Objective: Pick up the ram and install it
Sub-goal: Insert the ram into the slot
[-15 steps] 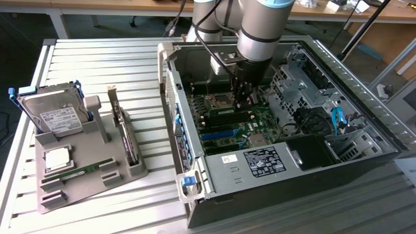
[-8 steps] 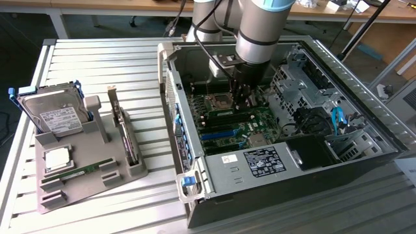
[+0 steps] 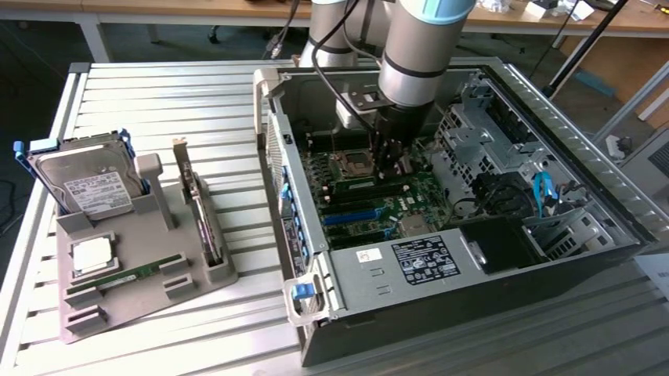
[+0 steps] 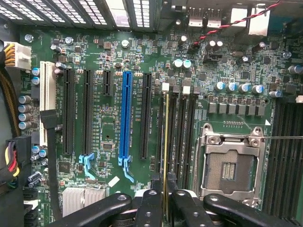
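One arm is seen in the exterior view, reaching down into the open computer case (image 3: 471, 313). The gripper (image 3: 389, 166) is set low over the motherboard (image 3: 418, 196), just beside the processor socket (image 3: 350, 163). What is clamped there cannot be made out from this side. A spare stick (image 3: 131, 276) is left lying in the grey tray (image 3: 157, 301) on the exterior view's left, well apart from the case.

In the wrist view the gripper (image 4: 165, 184) is closed almost fully on the memory stick (image 4: 165, 137), which is pinched across its thin faces. The stick is seen edge-on over the memory slot nearest the blue slot (image 4: 126, 118); whether it is seated cannot be told.

Trouble is judged most likely from a small offset or tilt. The lower edge could be landed on the slot wall or in the neighbouring slot, and the board could be strained if pressed so. A notch turned the wrong way would also block it; that cannot be checked here.

Its long axis is laid along the slot, parallel to the blue slot. It is stood on edge, with the contact edge turned toward the board.
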